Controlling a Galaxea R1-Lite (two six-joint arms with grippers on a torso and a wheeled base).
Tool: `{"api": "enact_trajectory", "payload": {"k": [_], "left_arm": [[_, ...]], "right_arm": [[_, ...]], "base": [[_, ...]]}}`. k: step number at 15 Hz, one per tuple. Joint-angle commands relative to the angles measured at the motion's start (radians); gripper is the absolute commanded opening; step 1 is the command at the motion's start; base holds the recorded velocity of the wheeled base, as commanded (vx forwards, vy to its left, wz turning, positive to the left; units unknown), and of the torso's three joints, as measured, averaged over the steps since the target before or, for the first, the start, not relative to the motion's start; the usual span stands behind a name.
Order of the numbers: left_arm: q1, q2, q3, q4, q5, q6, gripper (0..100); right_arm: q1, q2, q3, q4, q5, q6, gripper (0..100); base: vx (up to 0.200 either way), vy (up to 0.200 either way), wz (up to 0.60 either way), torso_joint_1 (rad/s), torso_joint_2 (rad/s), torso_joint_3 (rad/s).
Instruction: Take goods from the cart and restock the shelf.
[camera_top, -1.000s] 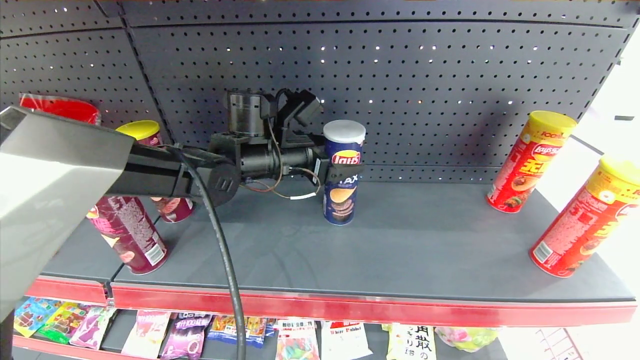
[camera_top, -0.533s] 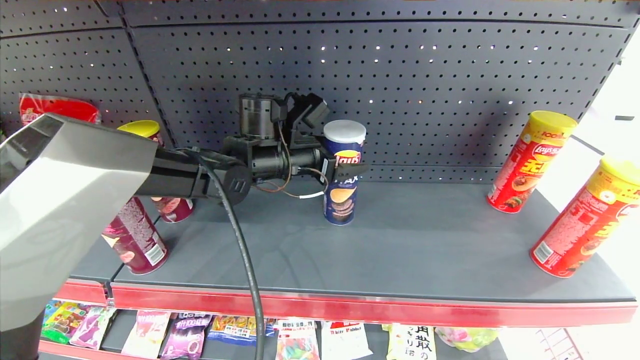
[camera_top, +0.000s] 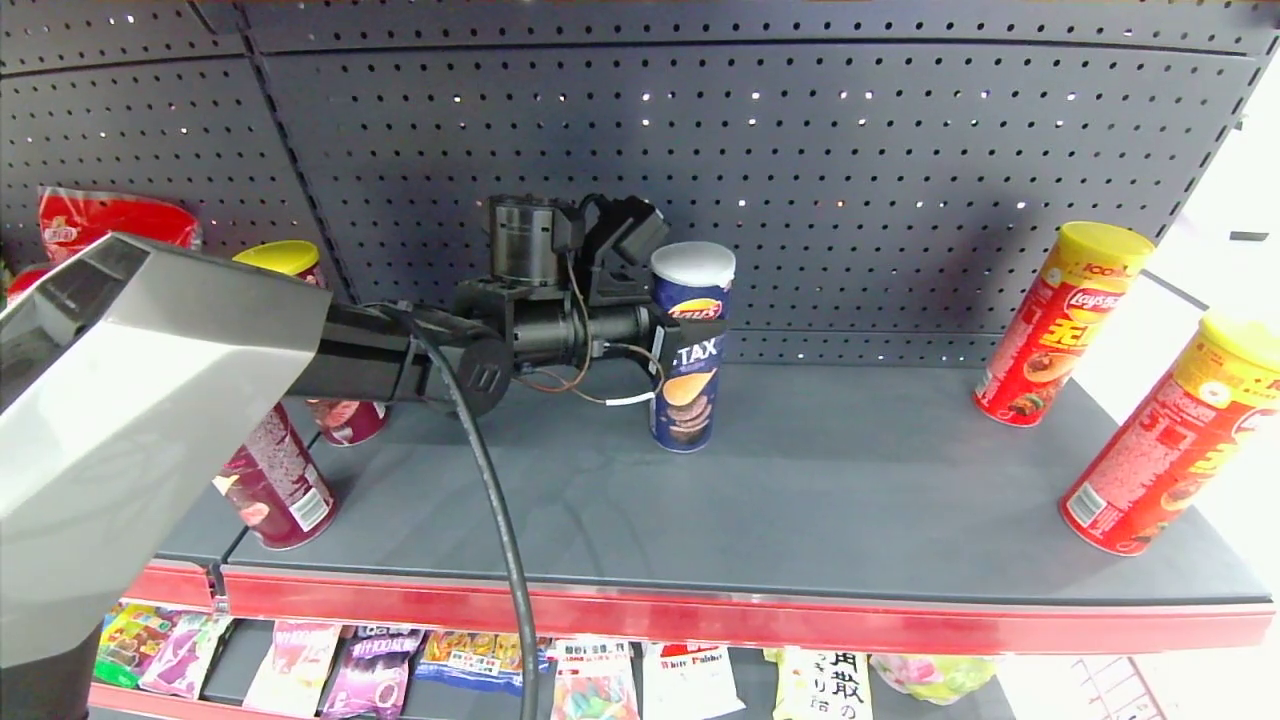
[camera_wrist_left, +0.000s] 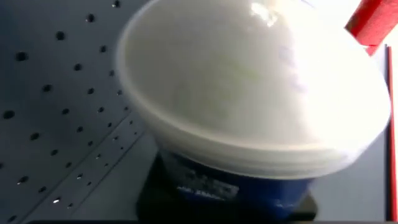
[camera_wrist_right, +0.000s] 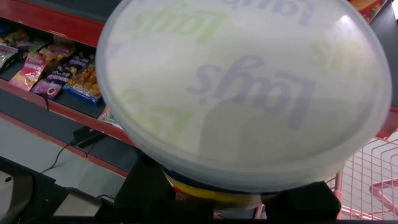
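Blue white-lid can: L end effector clamps; R end effector clamps clear-lid can.

Blue can: logo and white block lettering on its wall. Red cans: logo, large yellow characters. Clear-lidded can: pale logo lettering across the lid.

The left gripper clasps the upright blue can on the grey shelf.

Glossy blue chip can, frosted plastic lid, second can with translucent lid, matt metal pegboard.
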Motion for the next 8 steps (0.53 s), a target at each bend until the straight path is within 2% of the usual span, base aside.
{"api": "enact_trajectory", "payload": {"k": [1, 2, 4, 5, 8], "left_arm": [[-0.001, -0.020, 0.030, -0.019, -0.027, 0.001, 0], [-0.001, -0.037, 0.055, -0.044, -0.050, -0.002, 0], [0.004, -0.129, 0.197, -0.096, -0.134, -0.001, 0], [0.004, -0.183, 0.260, -0.103, -0.151, -0.001, 0], [-0.001, -0.286, 0.380, -0.105, -0.154, 0.004, 0]], "right_arm": [[0.001, -0.001, 0.000, 0.000, 0.000, 0.000, 0], [-0.001, -0.001, 0.000, 0.000, 0.000, 0.000, 0], [0.001, -0.001, 0.000, 0.000, 0.000, 0.000, 0], [-0.001, -0.001, 0.000, 0.000, 0.000, 0.000, 0], [-0.001, -0.001, 0.000, 0.000, 0.000, 0.000, 0]], "base": [[0.000, 0.000, 0.00, 0.000, 0.00, 0.000], [0.000, 0.000, 0.00, 0.000, 0.00, 0.000], [0.000, 0.000, 0.00, 0.000, 0.00, 0.000], [0.000, 0.000, 0.00, 0.000, 0.00, 0.000], [0.000, 0.000, 0.00, 0.000, 0.00, 0.000]]}}
